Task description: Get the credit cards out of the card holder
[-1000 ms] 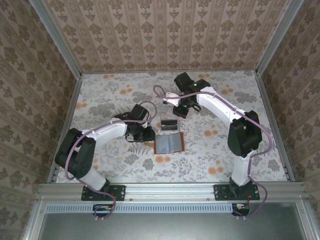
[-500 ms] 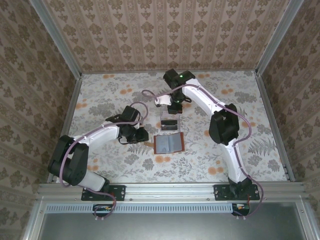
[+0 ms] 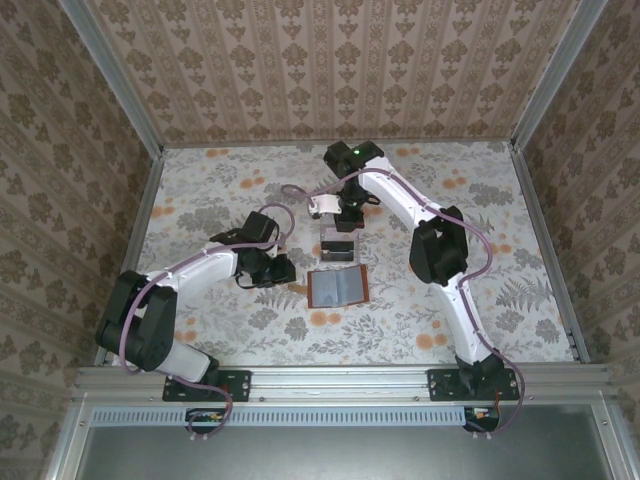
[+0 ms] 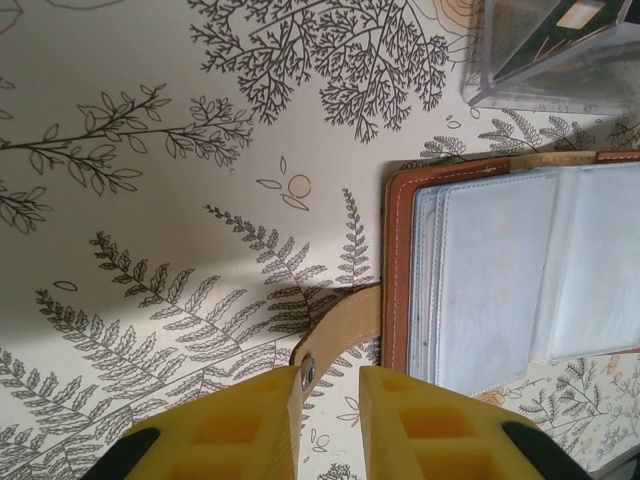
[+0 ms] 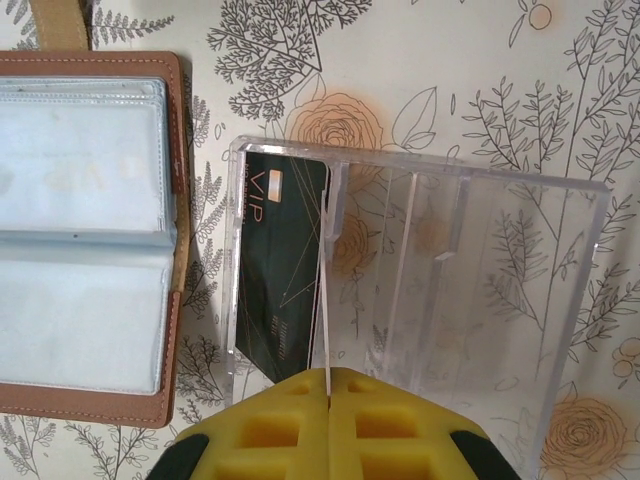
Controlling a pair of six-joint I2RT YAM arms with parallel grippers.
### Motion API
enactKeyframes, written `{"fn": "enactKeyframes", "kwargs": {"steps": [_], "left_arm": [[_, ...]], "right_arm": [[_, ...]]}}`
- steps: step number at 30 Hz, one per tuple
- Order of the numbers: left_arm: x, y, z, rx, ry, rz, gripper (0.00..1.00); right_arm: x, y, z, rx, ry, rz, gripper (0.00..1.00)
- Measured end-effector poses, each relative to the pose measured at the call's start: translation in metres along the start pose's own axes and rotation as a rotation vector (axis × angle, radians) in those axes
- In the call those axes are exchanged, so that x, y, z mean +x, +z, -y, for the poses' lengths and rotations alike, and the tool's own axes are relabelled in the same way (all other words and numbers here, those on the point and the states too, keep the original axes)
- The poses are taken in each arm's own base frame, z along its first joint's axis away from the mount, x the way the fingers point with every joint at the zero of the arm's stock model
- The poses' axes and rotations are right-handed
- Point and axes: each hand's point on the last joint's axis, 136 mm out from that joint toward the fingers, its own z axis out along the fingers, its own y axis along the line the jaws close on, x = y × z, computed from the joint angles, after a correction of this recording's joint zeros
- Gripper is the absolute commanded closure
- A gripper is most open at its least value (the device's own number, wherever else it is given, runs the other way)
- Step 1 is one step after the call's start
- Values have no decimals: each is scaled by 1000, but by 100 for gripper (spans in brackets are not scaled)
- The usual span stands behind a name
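Card holder [image 3: 338, 288], lying open on table [image 3: 220, 190]. Clear tray [image 5: 520, 300] just beyond it, containing one dark credit card [image 5: 280, 260]. Right gripper [image 5: 328, 376] likewise beyond holder, fingers pinching thin card [image 5: 324, 290] edge-on. Left gripper [image 4: 330, 385] at holder's strap [image 4: 345, 320], fingers slightly parted.

"VIP" lettering on the dark card [image 5: 285, 270] inside the clear plastic tray [image 5: 480, 300]; its smaller print illegible.

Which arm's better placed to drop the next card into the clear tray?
Right. The right gripper is shut on a thin card, seen edge-on, right at the tray, beside the dark card already inside. The left gripper sits at the strap of the wallet, off to the tray's side.
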Motion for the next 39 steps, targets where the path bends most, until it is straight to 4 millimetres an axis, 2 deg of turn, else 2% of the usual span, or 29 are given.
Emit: {"fn": "enactKeyframes", "kwargs": {"steps": [12,19,29,33,39], "left_arm": [[-1,-4,0,4,-3,11,76],[-2,-4,0,4,-3,11,76],[-1,-4,0,5,-3,10,76],[-1,-4,1,8,-3,9,76],[-1,-4,1,10,-3,7,76]], "right_arm": [[-2,-2,3,3,53,8,99],[-4,-12,10,37,119,28,99],[0,-14,14,51,173,19,98],[1,-11,16,48,174,19,98],[1,4,13,-2,175,18,95]]}}
